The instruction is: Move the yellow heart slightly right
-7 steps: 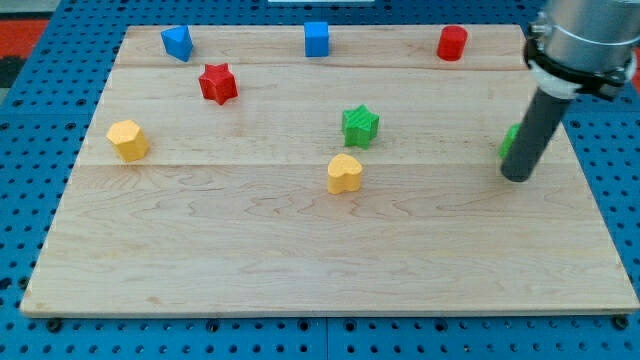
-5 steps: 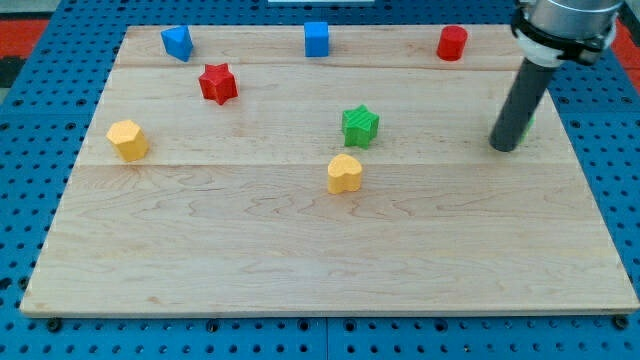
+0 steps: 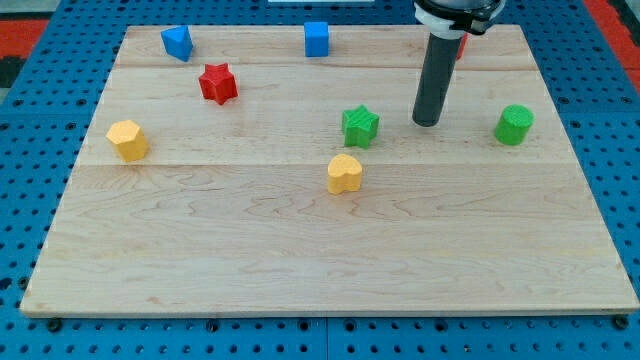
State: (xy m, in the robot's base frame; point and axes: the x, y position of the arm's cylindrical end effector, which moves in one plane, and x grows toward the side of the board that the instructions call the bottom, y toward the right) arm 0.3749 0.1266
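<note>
Nearest, the small yellow heart block [image 3: 344, 173] sits mid-board on the pale wooden table top [image 3: 300, 260]; it looks light and rigid, likely sliding easily from a push on its left flank. Beyond, my tip [image 3: 427, 122], a bare rod holding nothing, stands just right of the green star block [image 3: 360, 126].

Upper part of the arm's collar above the rod [image 3: 437, 70] cut off by the view's top. Red block [image 3: 461, 44] near the surface's far right corner mostly hidden behind the rod, only a sliver showing at the rod's right side, shape not readable. Bottom edge of the surface [image 3: 330, 312] casting shadow below, underside unseen. Blue pegboard [image 3: 620, 150] around the surface running out of view on all sides.
</note>
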